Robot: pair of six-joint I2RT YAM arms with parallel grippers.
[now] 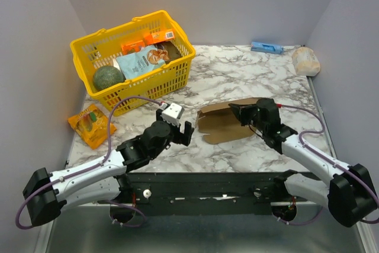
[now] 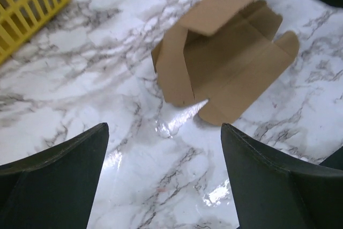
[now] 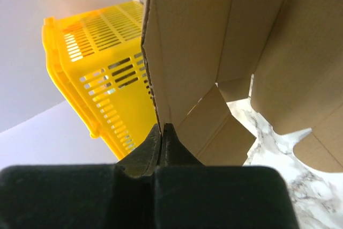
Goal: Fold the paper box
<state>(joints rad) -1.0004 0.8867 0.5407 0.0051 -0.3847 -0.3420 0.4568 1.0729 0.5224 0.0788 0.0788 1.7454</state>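
Observation:
The paper box is a brown die-cut cardboard sheet, partly folded, lying on the marble table at the middle. My right gripper is shut on the edge of one raised panel of it, the fingers pinching the sheet's edge. My left gripper is open and empty, just left of the box and above the table. In the left wrist view the box lies ahead of the open fingers, apart from them.
A yellow basket with packets and a green round thing stands at the back left. An orange packet lies at the left edge. A small blue box and a pale bundle lie at the back right.

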